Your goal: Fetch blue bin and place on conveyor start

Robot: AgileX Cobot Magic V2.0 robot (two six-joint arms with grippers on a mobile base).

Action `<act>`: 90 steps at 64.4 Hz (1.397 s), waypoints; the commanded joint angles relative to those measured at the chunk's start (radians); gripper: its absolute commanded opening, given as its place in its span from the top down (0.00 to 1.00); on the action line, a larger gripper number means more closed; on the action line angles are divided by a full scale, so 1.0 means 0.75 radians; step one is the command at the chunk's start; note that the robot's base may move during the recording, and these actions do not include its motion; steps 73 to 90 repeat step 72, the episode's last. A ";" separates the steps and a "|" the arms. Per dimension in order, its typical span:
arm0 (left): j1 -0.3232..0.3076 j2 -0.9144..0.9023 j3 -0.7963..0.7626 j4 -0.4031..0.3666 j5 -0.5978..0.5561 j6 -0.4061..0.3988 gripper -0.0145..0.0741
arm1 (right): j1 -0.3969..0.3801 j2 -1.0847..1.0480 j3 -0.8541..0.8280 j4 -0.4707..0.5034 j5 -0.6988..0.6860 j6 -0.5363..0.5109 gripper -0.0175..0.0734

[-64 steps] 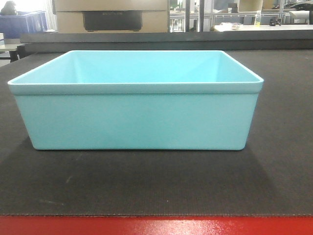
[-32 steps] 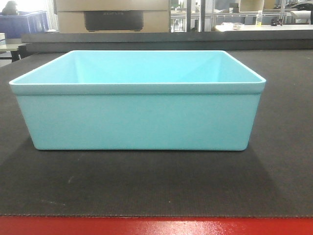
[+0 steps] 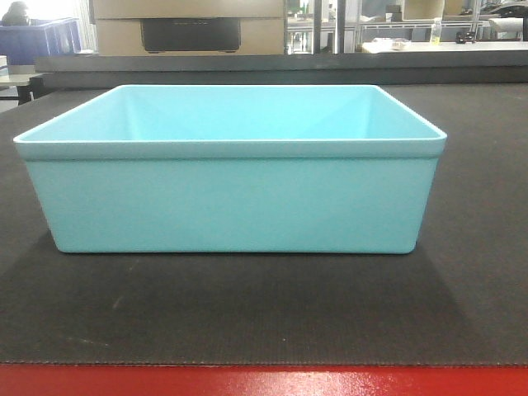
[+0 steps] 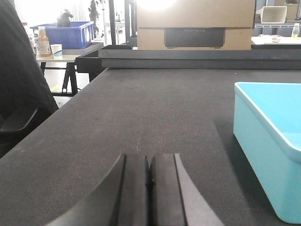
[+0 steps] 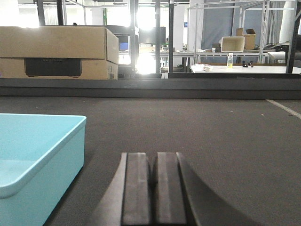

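Belt surface ahead of the left gripper is bare up to a dark raised rail at the far edge. The blue bin stands to its right, wall blocking sideways travel that way. Ahead of the right gripper the matting is likewise bare up to the rail; the bin's wall stands close on its left. Both jaws are pressed together, holding nothing.

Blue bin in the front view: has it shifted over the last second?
No. The blue bin sits in the same place well back from the red edge strip; only tiny camera wobble.
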 commanded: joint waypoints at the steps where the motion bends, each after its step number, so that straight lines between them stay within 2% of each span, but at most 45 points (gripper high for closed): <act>1: 0.007 -0.006 -0.004 -0.003 -0.022 0.000 0.96 | -0.004 -0.003 -0.006 0.003 -0.036 -0.013 0.99; 90: 0.007 -0.006 -0.004 -0.003 -0.022 0.000 0.96 | -0.004 -0.003 -0.006 0.003 -0.072 -0.013 0.99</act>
